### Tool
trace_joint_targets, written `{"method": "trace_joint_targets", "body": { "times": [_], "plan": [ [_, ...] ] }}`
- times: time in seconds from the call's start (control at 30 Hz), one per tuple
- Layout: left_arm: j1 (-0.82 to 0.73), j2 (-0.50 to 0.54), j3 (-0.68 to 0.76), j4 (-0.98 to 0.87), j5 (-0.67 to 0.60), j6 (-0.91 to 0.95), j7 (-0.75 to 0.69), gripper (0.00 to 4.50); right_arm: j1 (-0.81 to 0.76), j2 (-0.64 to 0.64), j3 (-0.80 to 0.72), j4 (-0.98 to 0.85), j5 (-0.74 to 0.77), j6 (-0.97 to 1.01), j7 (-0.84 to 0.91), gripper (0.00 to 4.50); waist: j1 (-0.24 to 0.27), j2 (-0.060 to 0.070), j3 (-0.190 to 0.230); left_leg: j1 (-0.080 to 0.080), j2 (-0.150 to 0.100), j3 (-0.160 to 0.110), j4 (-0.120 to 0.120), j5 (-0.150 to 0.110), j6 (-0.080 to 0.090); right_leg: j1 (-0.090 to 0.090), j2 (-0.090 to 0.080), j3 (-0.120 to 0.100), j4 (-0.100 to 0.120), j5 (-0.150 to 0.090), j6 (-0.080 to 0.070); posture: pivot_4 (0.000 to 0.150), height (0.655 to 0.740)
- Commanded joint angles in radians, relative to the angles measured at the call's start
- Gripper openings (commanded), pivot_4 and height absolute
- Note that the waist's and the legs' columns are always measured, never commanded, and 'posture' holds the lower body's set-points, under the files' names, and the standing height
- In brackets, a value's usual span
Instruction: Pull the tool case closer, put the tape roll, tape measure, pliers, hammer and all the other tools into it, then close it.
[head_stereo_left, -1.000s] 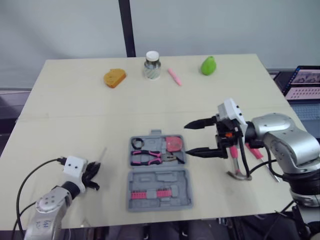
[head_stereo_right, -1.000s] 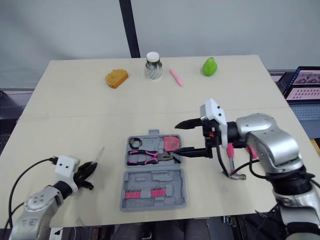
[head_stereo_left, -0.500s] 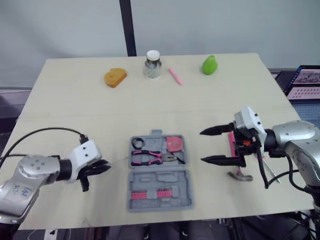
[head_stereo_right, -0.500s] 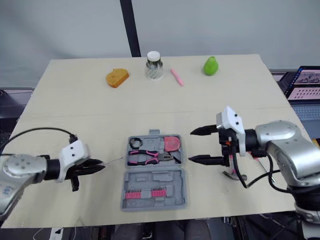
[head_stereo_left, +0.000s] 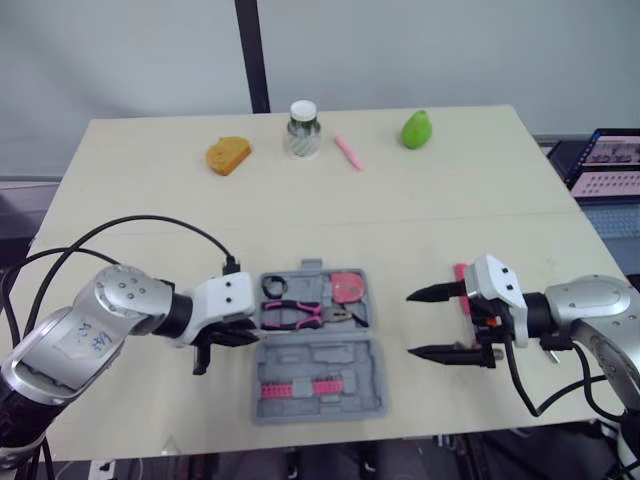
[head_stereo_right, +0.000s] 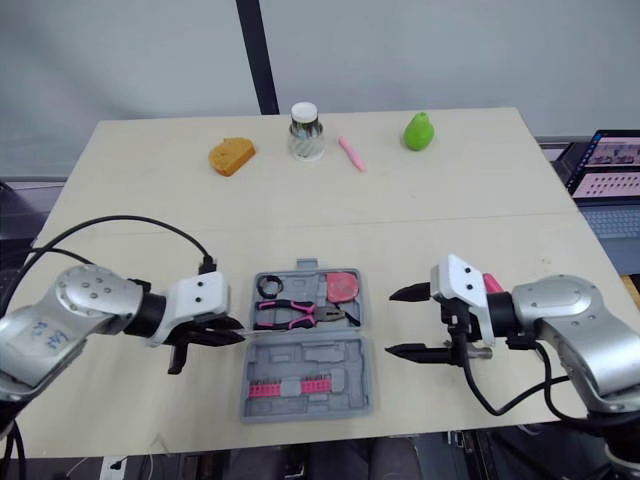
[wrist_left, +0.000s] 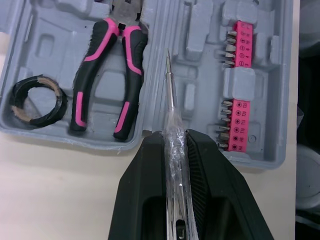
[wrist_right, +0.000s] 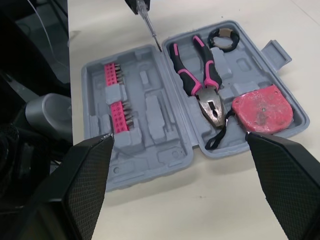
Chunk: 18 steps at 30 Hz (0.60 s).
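At the case (head_stereo_left: 330, 352) edge, bench (head_stereo_left: 150, 220) centre, the left hand (head_stereo_left: 238, 336) pinches a screwdriver (wrist_left: 170, 95); the right hand (head_stereo_left: 411, 325) is spread, empty. The tip may miss its slot and foul the pliers (wrist_left: 130, 60)

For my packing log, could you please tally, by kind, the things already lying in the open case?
Tape roll: 1
Pliers: 1
Tape measure: 1
Bit strips: 2
Total: 5

Grey tool case (head_stereo_left: 322, 362) open flat; pliers (head_stereo_left: 300, 313), tape roll (head_stereo_left: 274, 287), tape measure (head_stereo_left: 347, 287) inside.
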<state>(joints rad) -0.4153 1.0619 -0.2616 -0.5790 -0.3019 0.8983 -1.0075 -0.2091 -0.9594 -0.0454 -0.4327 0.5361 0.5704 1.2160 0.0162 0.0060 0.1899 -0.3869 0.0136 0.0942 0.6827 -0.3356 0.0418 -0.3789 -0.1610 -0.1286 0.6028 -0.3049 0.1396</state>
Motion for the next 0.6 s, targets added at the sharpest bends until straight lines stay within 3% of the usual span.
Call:
{"method": "trace_joint_targets", "body": {
  "times": [0.03,0.6],
  "plan": [
    [-0.033,-0.036,-0.064,0.005,0.030,0.005,0.009,0.11,0.004,-0.018,-0.019,-0.039,-0.002,-0.012,-0.011,4.50,0.006,0.000,0.000,0.000,0.000,0.000,0.000,0.000,0.000,0.000,0.000,0.000,0.000,0.000,0.000,0.150,0.7400],
    [-0.180,-0.212,-0.243,0.058,0.091,0.104,0.056,0.11,0.028,-0.053,-0.031,-0.023,-0.010,-0.018,-0.008,4.50,0.010,-0.005,0.003,-0.001,0.000,-0.001,0.002,0.001,0.001,0.001,0.001,0.001,0.001,0.000,0.001,0.150,0.7400]
  ]
}}
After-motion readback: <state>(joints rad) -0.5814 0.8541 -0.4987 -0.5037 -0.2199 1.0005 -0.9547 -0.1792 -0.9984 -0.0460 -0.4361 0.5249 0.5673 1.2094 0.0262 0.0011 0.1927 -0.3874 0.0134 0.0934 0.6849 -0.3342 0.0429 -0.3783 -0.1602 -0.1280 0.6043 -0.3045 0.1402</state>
